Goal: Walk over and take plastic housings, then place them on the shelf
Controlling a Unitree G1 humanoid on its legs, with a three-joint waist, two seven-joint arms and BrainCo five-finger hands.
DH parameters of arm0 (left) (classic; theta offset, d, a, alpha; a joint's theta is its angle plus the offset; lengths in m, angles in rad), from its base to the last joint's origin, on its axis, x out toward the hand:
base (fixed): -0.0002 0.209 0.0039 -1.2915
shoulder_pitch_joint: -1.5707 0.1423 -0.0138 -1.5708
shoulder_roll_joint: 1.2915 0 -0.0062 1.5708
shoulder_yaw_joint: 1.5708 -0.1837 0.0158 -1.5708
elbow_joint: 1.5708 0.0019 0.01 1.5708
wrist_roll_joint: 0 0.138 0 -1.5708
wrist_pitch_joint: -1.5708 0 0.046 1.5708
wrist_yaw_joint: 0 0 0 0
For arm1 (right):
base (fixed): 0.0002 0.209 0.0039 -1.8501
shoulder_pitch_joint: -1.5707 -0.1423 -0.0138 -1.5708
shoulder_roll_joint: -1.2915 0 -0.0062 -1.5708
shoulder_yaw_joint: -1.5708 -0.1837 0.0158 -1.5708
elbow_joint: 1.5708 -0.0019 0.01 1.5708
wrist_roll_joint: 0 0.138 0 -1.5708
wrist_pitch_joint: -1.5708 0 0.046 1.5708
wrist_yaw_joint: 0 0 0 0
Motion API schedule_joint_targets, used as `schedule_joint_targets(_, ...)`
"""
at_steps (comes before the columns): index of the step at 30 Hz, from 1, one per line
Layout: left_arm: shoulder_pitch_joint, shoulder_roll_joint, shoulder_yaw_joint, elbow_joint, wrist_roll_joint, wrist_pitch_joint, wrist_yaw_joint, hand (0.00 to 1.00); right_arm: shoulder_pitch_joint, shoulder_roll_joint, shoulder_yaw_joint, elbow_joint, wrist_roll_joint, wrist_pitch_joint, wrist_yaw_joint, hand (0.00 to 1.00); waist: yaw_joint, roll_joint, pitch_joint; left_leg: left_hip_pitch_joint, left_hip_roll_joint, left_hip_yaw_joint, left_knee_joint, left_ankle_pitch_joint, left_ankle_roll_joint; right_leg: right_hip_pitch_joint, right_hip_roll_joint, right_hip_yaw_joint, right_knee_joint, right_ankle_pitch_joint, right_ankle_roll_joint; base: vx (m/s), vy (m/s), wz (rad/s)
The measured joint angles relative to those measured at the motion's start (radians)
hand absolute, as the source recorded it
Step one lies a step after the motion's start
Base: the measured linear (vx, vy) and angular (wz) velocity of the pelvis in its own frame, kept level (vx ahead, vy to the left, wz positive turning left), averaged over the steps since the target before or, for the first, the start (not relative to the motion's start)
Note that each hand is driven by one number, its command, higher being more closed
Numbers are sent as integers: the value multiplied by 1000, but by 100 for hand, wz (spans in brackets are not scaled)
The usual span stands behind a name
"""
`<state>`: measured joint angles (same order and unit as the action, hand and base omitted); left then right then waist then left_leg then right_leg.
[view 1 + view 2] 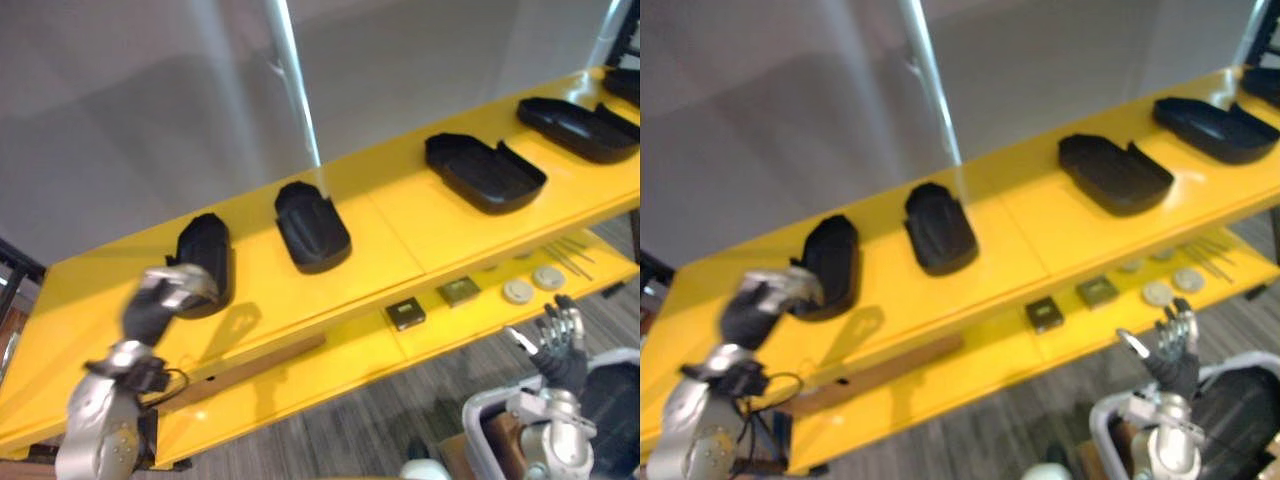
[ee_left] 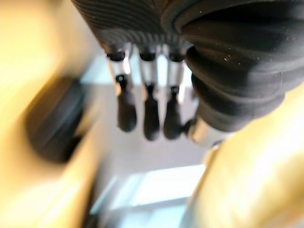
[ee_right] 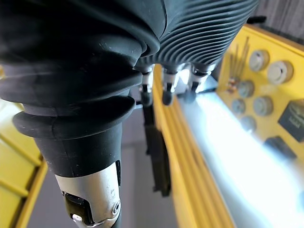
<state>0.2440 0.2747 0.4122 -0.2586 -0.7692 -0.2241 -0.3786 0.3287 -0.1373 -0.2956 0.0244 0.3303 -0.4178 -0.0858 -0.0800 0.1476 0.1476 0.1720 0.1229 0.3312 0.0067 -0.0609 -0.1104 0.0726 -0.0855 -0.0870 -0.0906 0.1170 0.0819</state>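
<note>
Four black plastic housings lie in a row on the upper yellow shelf board [image 1: 390, 215], all well apart from one another. From left to right they are the leftmost housing [image 1: 205, 262], the second housing [image 1: 312, 228], the third housing [image 1: 485, 172] and the fourth housing [image 1: 578, 128]. A further dark part [image 1: 622, 85] is cut off at the far right edge, and I cannot tell what it is.

My left hand [image 1: 165, 295] is raised over the near left part of the upper board, just beside the near edge of the leftmost housing. Its fingers [image 2: 151, 116] are curled and only partly open, and they hold nothing. The head views are blurred at this point, so I cannot tell whether the hand touches the housing.

My right hand [image 1: 558, 345] is at the near right, below and in front of the lower yellow shelf board [image 1: 350, 350]. Its fingers are spread apart and upright, and they hold nothing.

On the lower board, from left to right:
- two small square parts [image 1: 405, 314];
- six pale round discs [image 1: 518, 291];
- a few thin metal rods [image 1: 570, 255].

A silver post [image 1: 295, 80] rises behind the second housing.
</note>
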Motion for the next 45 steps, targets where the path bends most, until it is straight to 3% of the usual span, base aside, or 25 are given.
schedule_joint_targets(1, 22, -64, 35, -3, -8, -74, 32, 0, 6, 28, 0, 0, -6, -2, -3, 0, 15, -10, -6, 0, 0, -6, 0, 1, -1, 2, -1, -4, 0, 0, 0, 1, -11, 11)
schedule_joint_targets(2, 37, -96, 44, -11, -9, -101, 45, 0, 6, 41, 3, -1, -11, -2, -5, 0, 18, -15, -8, 0, -1, -13, 0, 1, -1, 6, -2, -11, 0, 0, 0, -9, -4, 26)
schedule_joint_targets(4, 103, -189, 25, -66, 36, -199, 117, 0, 9, 94, 42, -16, -37, -3, -49, 0, 32, -46, -11, 1, -1, -28, -1, -1, 4, 16, -4, -28, 0, -8, 1, -31, 1, 21)
schedule_joint_targets(5, 112, -204, 7, -80, 50, -220, 145, 0, 11, 106, 51, -20, -47, -8, -59, 0, 40, -54, -12, 0, -1, -28, 0, -1, 4, 15, -4, -28, 0, -10, 1, -38, -8, 8)
schedule_joint_targets(7, 111, -241, -52, -120, 202, -302, 313, 0, 14, 126, 105, -35, -71, -23, -111, 0, 39, -76, -17, -17, -2, -48, 0, -1, 3, 17, -8, -44, 0, -18, -4, -43, -13, 18)
schedule_joint_targets(8, 107, -247, -64, -131, 240, -314, 354, 0, 15, 129, 115, -46, -72, -23, -123, 0, 39, -78, -18, -17, -3, -49, -1, -1, 3, 17, -8, -45, 0, -19, -4, -26, -4, 11)
schedule_joint_targets(10, 102, -250, -89, -164, 419, -349, 537, 0, 13, 130, 144, -67, -92, -46, -163, 0, 38, -75, -20, -17, -3, -48, -2, 0, 3, 16, -8, -45, 0, -19, -5, 0, 0, 0)
schedule_joint_targets(12, 85, -251, -93, -177, 496, -364, 644, 0, 11, 130, 152, -70, -94, -47, -182, 0, 38, -71, -22, -16, -2, -48, -1, 1, 2, 16, -7, -45, 0, -18, -6, 39, 0, 0)
schedule_joint_targets(15, 49, -252, -113, -188, 512, -366, 726, 0, -10, 122, 174, -70, -111, -47, -209, 0, 39, -70, -23, -14, 1, -48, -2, 5, -5, 13, -3, -46, 1, -15, -3, 49, -2, 1)
schedule_joint_targets(19, 8, -250, -150, -195, 514, -364, 714, 0, -48, 102, 213, -80, -150, -37, -255, 0, 39, -76, -20, -13, 3, -47, -2, 5, -5, 14, -1, -46, 1, -14, -2, 9, -1, 0)
schedule_joint_targets(24, -82, -206, -280, -197, 511, -363, 673, 0, -69, 84, 188, -174, -228, -14, -347, 0, 33, -105, -12, 9, 7, 10, -1, -8, -9, -1, 8, 8, 0, -12, 1, -3, 12, -32)
schedule_joint_targets(27, -154, -156, -369, -197, 504, -350, 670, 0, -51, 68, 91, -233, -228, 4, -394, 0, -8, -111, -9, 24, 5, 75, 3, -23, -10, -23, 15, 78, 9, 4, 4, 35, 37, -62)
schedule_joint_targets(30, -217, -153, -416, -187, 505, -328, 693, 0, 25, 62, -23, -289, -214, 7, -411, 0, -59, -114, -3, 59, 8, 167, 8, -49, -14, -38, 33, 171, 10, 15, 9, 37, 44, -87)
schedule_joint_targets(34, -263, -154, -463, -147, 508, -297, 735, 0, 137, 72, -128, -358, -70, -22, -356, 0, -137, -114, 5, 107, 23, 277, 41, -99, -25, -40, 60, 272, 10, 18, 13, 6, 23, -80)
schedule_joint_targets(36, -272, -157, -486, -140, 515, -285, 754, 0, 168, 86, -133, -373, -44, -38, -319, 0, -157, -114, 5, 117, 25, 309, 43, -110, -26, -44, 67, 298, 9, 18, 14, -24, 5, -53)
schedule_joint_targets(39, -287, -164, -504, -140, 568, -258, 776, 0, 171, 111, -107, -372, 1, -48, -255, 0, -154, -111, 4, 121, 21, 327, 60, -121, -26, -59, 74, 324, 9, 19, 15, -31, -6, -25)
schedule_joint_targets(40, -285, -165, -503, -141, 581, -254, 784, 0, 164, 111, -92, -371, 6, -48, -240, 0, -149, -112, 6, 114, 25, 320, 83, -128, -21, -62, 76, 333, 9, 19, 15, -31, -31, -41)
schedule_joint_targets(41, -270, -163, -497, -143, 591, -252, 807, 0, 137, 110, -51, -367, 12, -49, -206, 0, -130, -121, 8, 78, 35, 225, 183, -151, 21, -68, 76, 366, 10, 23, 11, -27, -45, -67)
schedule_joint_targets(42, -252, -168, -489, -149, 592, -251, 826, 0, 112, 101, -15, -367, 13, -54, -179, 0, -106, -119, 9, 32, 42, 106, 279, -178, 68, -72, 82, 398, 10, 22, 7, -36, -32, -118)
schedule_joint_targets(43, -207, -173, -480, -163, 604, -242, 858, 0, 56, 86, 43, -362, 15, -56, -134, 0, -73, -104, 16, -41, 39, -78, 432, -208, 119, -87, 103, 453, 26, 20, 0, -31, 25, -120)
schedule_joint_targets(45, -135, -176, -469, -191, 624, -237, 869, 0, 7, 70, 105, -351, 17, -56, -107, 0, -45, -89, 14, -80, 23, -222, 533, -221, 138, -98, 123, 498, 46, 8, -13, -22, 170, -100)
